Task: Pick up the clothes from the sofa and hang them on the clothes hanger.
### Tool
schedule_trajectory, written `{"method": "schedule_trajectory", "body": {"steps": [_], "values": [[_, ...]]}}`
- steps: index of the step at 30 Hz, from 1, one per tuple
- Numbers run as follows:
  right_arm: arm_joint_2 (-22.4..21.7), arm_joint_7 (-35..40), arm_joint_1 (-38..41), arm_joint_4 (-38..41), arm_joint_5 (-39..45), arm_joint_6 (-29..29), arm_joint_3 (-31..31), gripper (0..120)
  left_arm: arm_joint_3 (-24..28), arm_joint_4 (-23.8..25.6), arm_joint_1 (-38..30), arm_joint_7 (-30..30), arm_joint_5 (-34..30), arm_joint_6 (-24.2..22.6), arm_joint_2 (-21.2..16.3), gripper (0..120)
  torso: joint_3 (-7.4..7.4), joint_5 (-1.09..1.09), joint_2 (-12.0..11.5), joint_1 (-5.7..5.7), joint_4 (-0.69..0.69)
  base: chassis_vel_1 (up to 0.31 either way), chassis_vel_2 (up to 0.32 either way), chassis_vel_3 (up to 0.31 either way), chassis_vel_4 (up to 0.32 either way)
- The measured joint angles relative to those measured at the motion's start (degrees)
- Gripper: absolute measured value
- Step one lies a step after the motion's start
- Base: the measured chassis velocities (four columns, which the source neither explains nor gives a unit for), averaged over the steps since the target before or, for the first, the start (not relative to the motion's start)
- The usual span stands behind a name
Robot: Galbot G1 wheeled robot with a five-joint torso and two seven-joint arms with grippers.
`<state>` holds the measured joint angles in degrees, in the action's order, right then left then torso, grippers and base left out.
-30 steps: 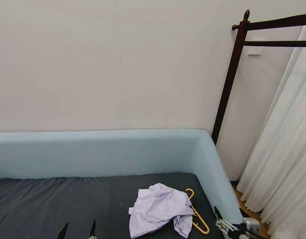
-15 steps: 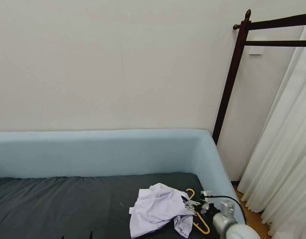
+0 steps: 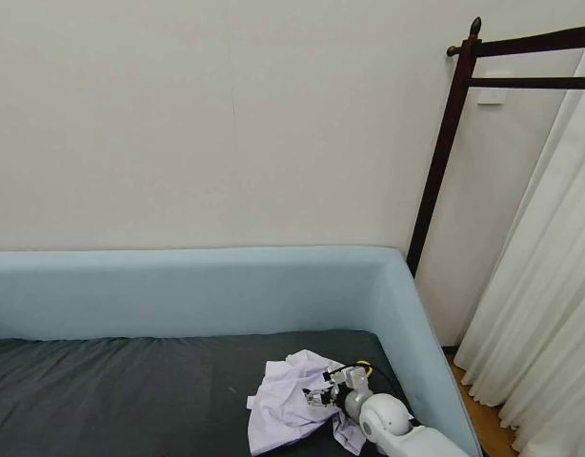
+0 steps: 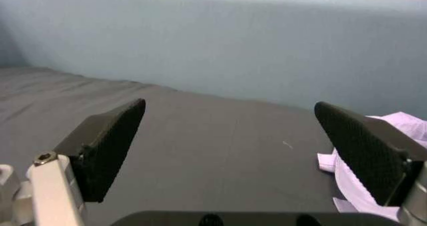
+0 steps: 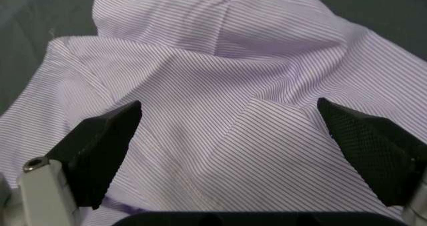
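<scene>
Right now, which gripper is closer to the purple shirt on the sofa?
Right. The right gripper, open, is directly over the shirt; the left gripper, also open, is off to one side over the dark cushion.

Yellow hanger (image 3: 363, 363) mostly hidden behind R arm (image 3: 384, 417).

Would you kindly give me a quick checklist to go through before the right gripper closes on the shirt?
1. Right gripper open: ok.
2. It hangs above the shirt: ok.
3. Contact with the fabric: cannot tell.
4. Yellow hanger out of the grasp: ok.
5. Left gripper open above the sofa seat, beside the shirt: ok.
6. Wooden rack rail bare where visible: ok.
</scene>
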<state>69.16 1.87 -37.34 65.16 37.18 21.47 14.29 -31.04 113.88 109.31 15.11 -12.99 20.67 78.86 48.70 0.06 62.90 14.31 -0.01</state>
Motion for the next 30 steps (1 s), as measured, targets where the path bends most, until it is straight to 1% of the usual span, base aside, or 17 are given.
{"method": "schedule_trajectory", "body": {"steps": [2, 3, 5, 7, 8, 13, 14, 15, 17, 19, 21, 23, 24, 25, 26, 29, 30], "values": [[1.11, -0.13, 0.54, -2.73, -1.7, -0.62, 0.0, 98, -0.09, -0.02, -0.2, 0.01, -0.31, 0.0, -0.13, 100, 0.0, -0.01, 0.0, 0.0, 0.0, 0.0, 0.0, 0.0, 0.0], [1.64, -0.27, 0.73, -4.27, -2.74, -1.01, -0.02, 94, -0.2, -0.05, -0.34, 0.03, -0.48, 0.0, -0.27, 100, 0.0, -0.01, 0.0, 0.0, -0.01, 0.0, 0.0, 0.0, 0.0], [1.79, -0.34, 0.76, -4.8, -3.09, -1.14, -0.04, 91, -0.25, -0.08, -0.4, 0.05, -0.55, 0.0, -0.35, 100, 0.0, -0.01, 0.0, 0.0, -0.01, 0.0, 0.0, 0.0, 0.0], [1.84, -0.5, 0.72, -5.58, -4.56, -1.47, -0.04, 79, -0.43, -0.11, -0.63, 0.12, -1.12, 0.0, -0.72, 100, 0.0, -0.01, 0.01, 0.0, -0.02, 0.0, 0.0, 0.0, 0.0], [1.84, -0.5, 0.72, -5.58, -4.56, -1.47, -0.04, 79, -0.43, -0.11, -0.63, 0.12, -1.12, 0.0, -0.72, 100, 0.0, -0.01, 0.01, 0.0, -0.02, 0.0, 0.0, 0.0, 0.0], [1.78, -0.49, 0.12, -4.63, -5.17, -1.62, -0.66, 57, -0.42, -0.34, -1.14, 0.42, -1.28, 0.01, -0.81, 100, -0.01, 0.0, 0.01, -0.01, -0.01, 0.0, 0.0, 0.0, 0.0], [1.78, -0.49, 0.12, -4.63, -5.17, -1.62, -0.66, 57, -0.42, -0.34, -1.14, 0.42, -1.28, 0.01, -0.81, 100, -0.01, 0.0, 0.01, -0.01, -0.01, 0.0, 0.0, 0.0, 0.0], [1.78, -0.48, 0.03, -4.36, -5.2, -1.54, -0.8, 50, -0.34, -0.36, -1.13, 0.47, -1.3, 0.05, -0.77, 100, -0.01, 0.0, 0.01, -0.01, -0.01, 0.0, 0.0, 0.0, 0.0], [1.76, -0.48, 0.02, -4.36, -5.25, -1.51, -0.78, 49, -0.29, -0.39, -1.11, 0.48, -1.33, 0.09, -0.76, 100, -0.01, 0.0, 0.01, -0.01, -0.01, 0.0, 0.0, 0.0, 0.0], [1.5, -0.52, 0.02, -4.41, -5.52, -1.35, -0.34, 37, -0.24, -0.6, -1.07, 0.52, -1.36, 0.35, -0.66, 100, 0.0, 0.0, 0.01, -0.01, -0.01, 0.0, 0.0, 0.0, 0.0], [1.49, -0.52, 0.02, -4.39, -5.52, -1.32, -0.33, 35, -0.24, -0.61, -1.08, 0.53, -1.36, 0.36, -0.65, 100, -0.01, 0.0, 0.01, -0.01, -0.01, 0.0, 0.0, 0.0, 0.0], [1.16, -0.51, -0.01, -3.27, -5.47, -0.61, 0.41, 21, -0.37, -0.77, -1.16, 0.65, -1.46, 0.55, -0.54, 100, -0.01, 0.0, 0.01, -0.01, 0.0, 0.0, 0.0, 0.0, 0.0], [1.08, -0.51, 0.01, -3.27, -5.45, -0.51, 0.65, 19, -0.44, -0.83, -1.22, 0.73, -1.53, 0.57, -0.54, 100, -0.01, 0.0, 0.01, -0.01, 0.0, 0.0, 0.0, 0.0, 0.0], [0.94, -0.62, 0.15, -3.62, -5.31, -0.38, 0.93, 11, -0.53, -0.9, -1.33, 0.84, -1.64, 0.6, -0.55, 100, -0.01, 0.0, 0.01, -0.01, 0.0, 0.0, 0.0, 0.0, 0.0], [0.94, -0.62, 0.15, -3.62, -5.31, -0.38, 0.93, 11, -0.53, -0.9, -1.33, 0.84, -1.64, 0.6, -0.55, 100, -0.01, 0.0, 0.01, -0.01, 0.0, 0.0, 0.0, 0.0, 0.0], [0.88, -0.66, 0.21, -3.97, -5.13, -0.8, 0.58, 0, -0.69, -0.9, -1.39, 0.98, -2.13, 0.72, -0.48, 100, -0.01, 0.0, 0.01, -0.01, -0.01, 0.0, 0.0, 0.0, 0.0], [0.74, -0.64, 0.21, -3.67, -5.0, -1.1, 0.39, 0, -0.67, -0.94, -1.45, 1.01, -2.23, 0.75, -0.44, 100, 0.0, 0.01, 0.01, -0.01, 0.0, 0.0, 0.0, 0.0, 0.0]]}}
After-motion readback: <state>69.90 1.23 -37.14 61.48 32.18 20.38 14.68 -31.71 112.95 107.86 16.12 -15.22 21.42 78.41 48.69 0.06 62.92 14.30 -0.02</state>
